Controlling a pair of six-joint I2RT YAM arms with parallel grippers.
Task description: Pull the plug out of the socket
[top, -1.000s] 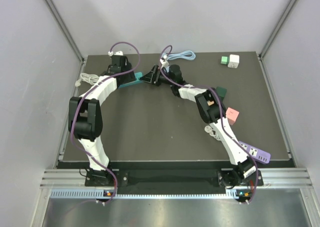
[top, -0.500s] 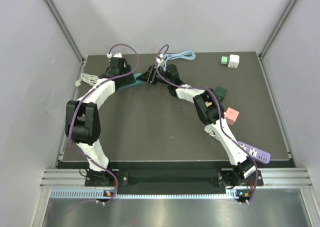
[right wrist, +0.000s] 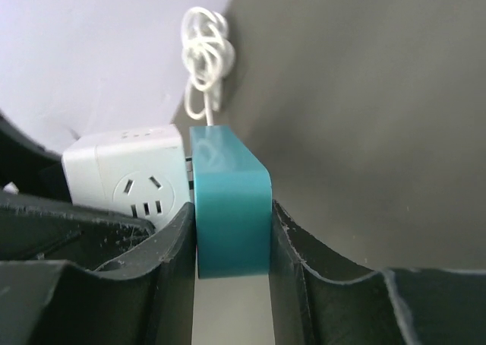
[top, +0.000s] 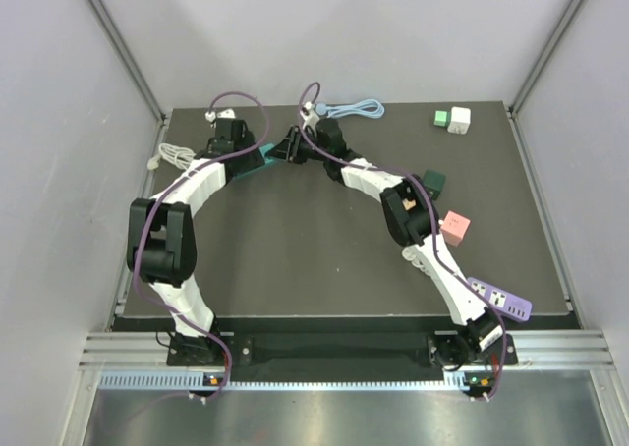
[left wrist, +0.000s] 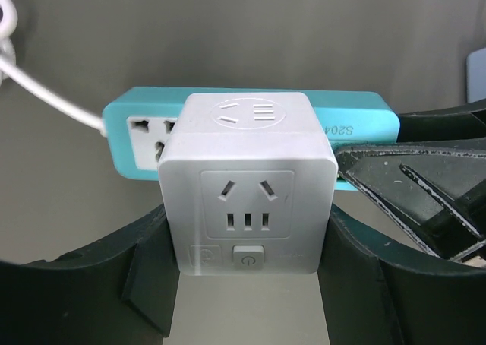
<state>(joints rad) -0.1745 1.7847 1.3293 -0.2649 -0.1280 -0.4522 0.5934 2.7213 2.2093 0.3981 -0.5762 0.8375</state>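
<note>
The grasp is set and the pull itself is, by my reading, the step in hand. The left gripper is pinching the plug, a pad pressed flat to each side of it. The right gripper is clamped across the end of the power strip, with no daylight between its fingers and the casing. The plug is a pale grey cube with rounded corners. It carries outlets and a small push button on the face turned toward the left wrist, and another outlet set in a round recess on the face above. It sits between the left fingers with the power strip just beyond it, past the fingertips. Seen from the right wrist it lies just to the left of that gripper, hard against the strip's outlet face. Only a thin dark seam shows there, and whether the prongs have begun to slide out cannot be told. The strip is teal and smooth-edged, and a white cord runs from its far end to a loose bundle on the table. The next move calls for the left arm to draw back along its own fingers, square to the outlet face so the prongs do not bind. Meanwhile the right hand must hold the strip firm against that pull.
</note>
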